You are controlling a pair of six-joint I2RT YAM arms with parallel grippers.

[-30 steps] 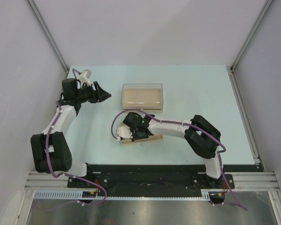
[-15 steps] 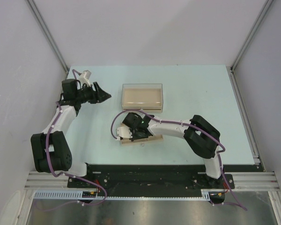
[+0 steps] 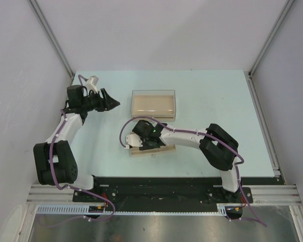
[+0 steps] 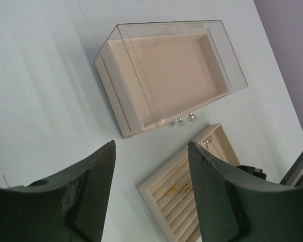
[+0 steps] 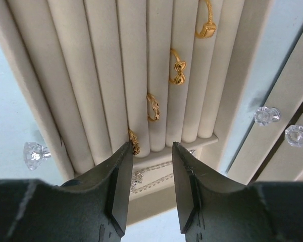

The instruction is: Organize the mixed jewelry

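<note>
The mixed jewelry lies in a beige slotted tray [image 5: 86, 75]. Several gold rings [image 5: 178, 66] sit in its grooves, the nearest [image 5: 134, 141] just beyond my right gripper's left fingertip. A silvery chain [image 5: 141, 175] lies in the end compartment below the jaws. My right gripper [image 5: 150, 146] hangs close over the tray [image 3: 166, 149], open, with nothing between its fingers. My left gripper [image 4: 151, 146] is open and empty, held high at the table's left [image 3: 113, 103]. From there it looks down on the tray [image 4: 156, 194], two gold rings [image 4: 179, 190] and the chain [image 4: 208, 142].
A beige box with a clear lid [image 3: 153, 105] stands just behind the tray, and clear knobs [image 4: 186, 120] show at its front. One more clear knob sits at the tray's front. Grey walls enclose the pale blue table [image 3: 217, 96].
My right gripper's jaws have opened from shut while staying over the tray. The left arm has not moved.
</note>
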